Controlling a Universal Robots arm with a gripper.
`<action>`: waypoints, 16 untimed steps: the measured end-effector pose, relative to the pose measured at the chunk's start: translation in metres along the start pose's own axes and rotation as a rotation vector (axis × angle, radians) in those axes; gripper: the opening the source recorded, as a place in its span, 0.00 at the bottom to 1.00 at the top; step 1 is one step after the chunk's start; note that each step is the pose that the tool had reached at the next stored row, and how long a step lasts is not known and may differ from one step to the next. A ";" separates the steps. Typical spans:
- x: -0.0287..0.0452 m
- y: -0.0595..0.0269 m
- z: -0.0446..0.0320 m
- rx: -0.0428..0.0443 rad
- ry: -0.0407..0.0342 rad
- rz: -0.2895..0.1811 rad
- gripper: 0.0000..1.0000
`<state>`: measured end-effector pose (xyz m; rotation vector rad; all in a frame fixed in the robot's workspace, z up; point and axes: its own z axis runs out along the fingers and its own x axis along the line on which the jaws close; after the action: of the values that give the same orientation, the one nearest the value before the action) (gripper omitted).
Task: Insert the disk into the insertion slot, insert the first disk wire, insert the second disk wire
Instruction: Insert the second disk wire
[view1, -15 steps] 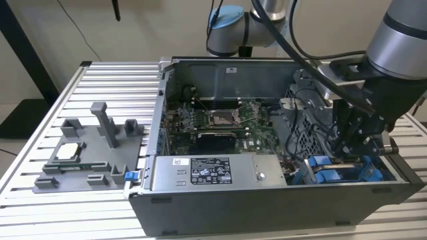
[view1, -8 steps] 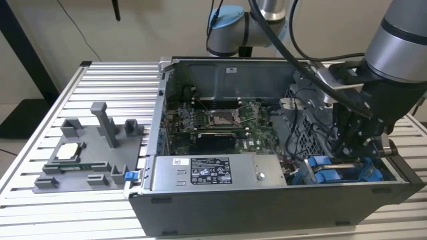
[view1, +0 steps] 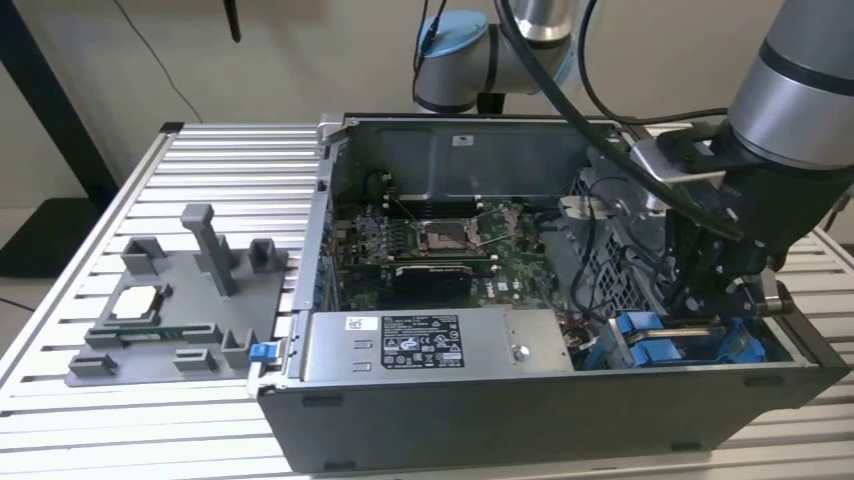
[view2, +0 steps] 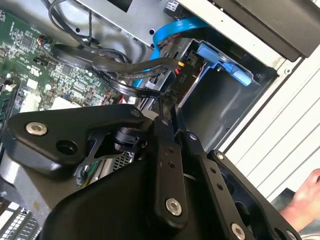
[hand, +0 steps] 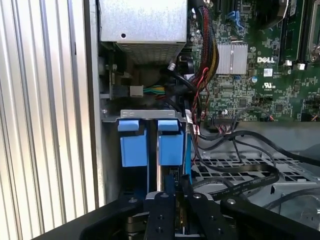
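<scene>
My fingers (hand: 172, 200) sit closed at the drive cage (view1: 667, 335), on what I can't tell. Black cables (hand: 240, 175) beside the cage could snag; a person's hand (view2: 305, 202) is near

Exterior view high, wide; both wrist views close on drive cage (hand: 150, 145).

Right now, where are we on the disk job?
Done: the disk looks seated, its blue carrier sitting in the insertion slot of the drive cage. In hand: the claw is down at the drive's end, where black wires bunch. Left: whether either wire is plugged in cannot be told.
</scene>
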<state>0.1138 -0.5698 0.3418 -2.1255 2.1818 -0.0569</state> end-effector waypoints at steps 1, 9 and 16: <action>0.0000 0.0000 0.0000 0.0000 0.0000 0.000 0.00; 0.0000 -0.0009 0.0007 0.0000 -0.0003 0.000 0.00; -0.0002 -0.0008 0.0022 0.0000 -0.0003 0.000 0.00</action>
<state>0.1148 -0.5695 0.3397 -2.1254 2.1816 -0.0566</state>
